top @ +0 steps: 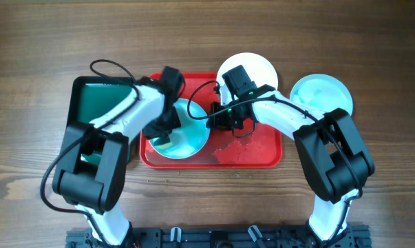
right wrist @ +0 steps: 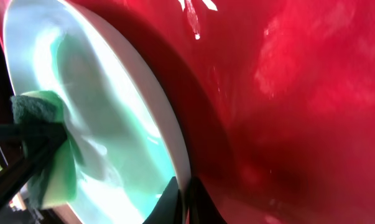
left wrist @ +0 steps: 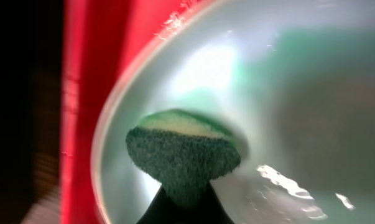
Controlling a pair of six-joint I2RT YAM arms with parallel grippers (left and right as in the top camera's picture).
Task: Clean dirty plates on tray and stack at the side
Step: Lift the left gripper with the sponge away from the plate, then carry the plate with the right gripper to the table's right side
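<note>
While right gripper (right wrist: 187, 202) pinches one plate (right wrist: 119, 118) rim on tray (top: 262, 155), left gripper (left wrist: 182, 206) presses its clamped sponge (left wrist: 182, 155) inside; one more plate (top: 248, 63) (top: 322, 93) off-tray, another overlapping the tray's back edge.

A robotics lab bench, staged as a dishwashing station. Shown by a bare brown wood-grain table (top: 35, 41) with a white-and-black jointed left robot arm (top: 90, 162) and a matching right robot arm (top: 334, 155) rising from a black metal mounting rail (top: 214, 238) along the near edge, a loose black cable (top: 111, 67) looping over. Kitchenware as props only: a large red rectangular plastic tray (top: 262, 155) mid-table, glistening wet; a round pale aqua plate (top: 193, 138) in it, smeared green; a green-and-yellow scouring sponge (left wrist: 181, 155); a smaller dark green tray (top: 97, 103) toward the left edge.
</note>
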